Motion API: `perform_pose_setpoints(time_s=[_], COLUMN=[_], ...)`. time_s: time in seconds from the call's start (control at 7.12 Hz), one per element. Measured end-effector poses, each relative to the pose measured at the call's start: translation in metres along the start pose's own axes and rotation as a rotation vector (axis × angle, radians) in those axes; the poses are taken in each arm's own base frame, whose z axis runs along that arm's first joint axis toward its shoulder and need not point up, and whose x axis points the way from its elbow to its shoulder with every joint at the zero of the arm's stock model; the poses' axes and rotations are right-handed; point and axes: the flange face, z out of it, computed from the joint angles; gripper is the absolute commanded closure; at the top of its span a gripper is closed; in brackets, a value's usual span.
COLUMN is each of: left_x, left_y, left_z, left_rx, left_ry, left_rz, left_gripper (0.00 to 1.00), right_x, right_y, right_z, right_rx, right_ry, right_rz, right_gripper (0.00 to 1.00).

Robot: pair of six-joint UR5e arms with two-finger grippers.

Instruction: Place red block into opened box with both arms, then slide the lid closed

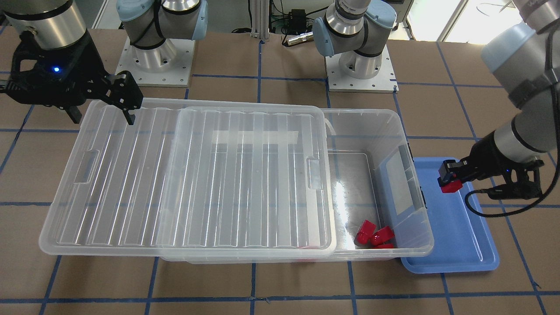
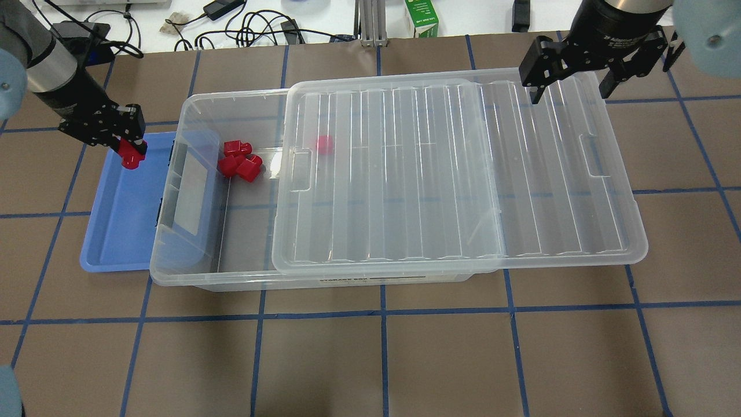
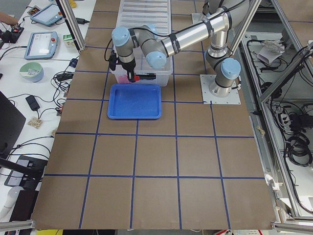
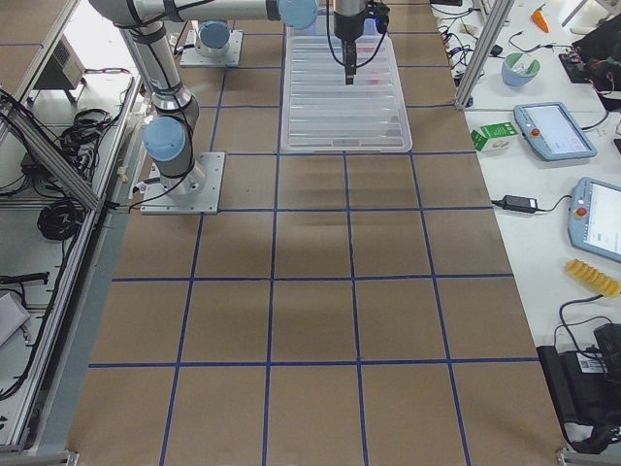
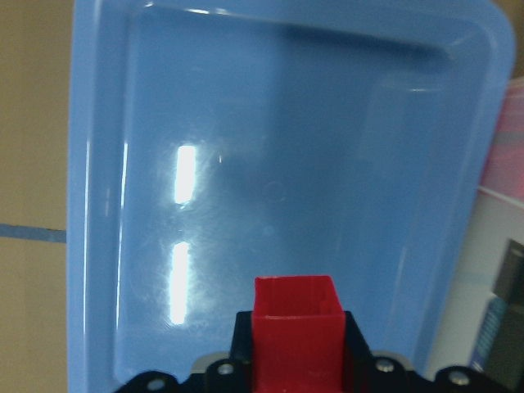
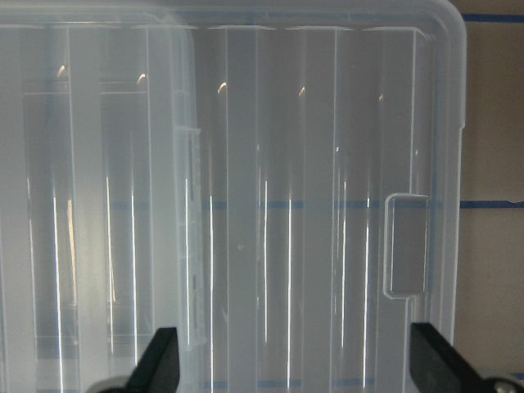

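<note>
My left gripper (image 2: 126, 146) is shut on the red block (image 2: 132, 156), which hangs high above the blue tray's far end, beside the box's short wall. In the left wrist view the red block (image 5: 295, 326) sits between the jaws. The clear box (image 2: 191, 279) lies lengthwise with its left end uncovered. The ribbed lid (image 2: 463, 174) rests on it, shifted toward my right and overhanging that end. Over the lid's far right corner my right gripper (image 2: 570, 81) stands open with nothing in it; the right wrist view shows the lid (image 6: 262, 205) below.
A bunch of like red blocks (image 2: 240, 159) lies in the box's open end, and one more red piece (image 2: 324, 145) shows through the lid. The shallow blue tray (image 2: 124, 226) sits against the box's left end. Cables and devices line the far table edge.
</note>
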Motion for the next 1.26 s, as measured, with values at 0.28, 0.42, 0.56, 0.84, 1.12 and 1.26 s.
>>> perform_pose_setpoints(time_s=[0.28,0.42,0.56,0.84,1.12,1.26], left_x=[0.077,0.099,0.112,0.118,0.119,0.120], left_y=[0.015,0.022,0.027,0.036,0.044,0.047], left_z=[0.005,0.017,0.031,0.067,0.101,0.115], left_rx=[-0.023,-0.042,-0.057,-0.059,-0.077,-0.081], left_ry=[-0.007,-0.007,-0.007,-0.009,-0.008,-0.008], left_rz=[0.043,0.043,0.046,0.054,0.051,0.053], left_gripper=[1.00,1.00,1.00,1.00,1.00,1.00], right_x=[-0.006,-0.007,-0.007,-0.008,-0.008,-0.007], right_y=[0.005,0.005,0.006,0.006,0.006,0.006], right_z=[-0.001,0.000,0.000,0.000,0.000,0.000], right_rx=[-0.001,-0.003,-0.004,-0.004,-0.004,-0.004], right_ry=[-0.003,-0.004,-0.004,-0.005,-0.005,-0.004], right_rz=[-0.001,-0.003,-0.005,-0.006,-0.007,-0.008], right_gripper=[0.00,0.00,0.00,0.00,0.00,0.00])
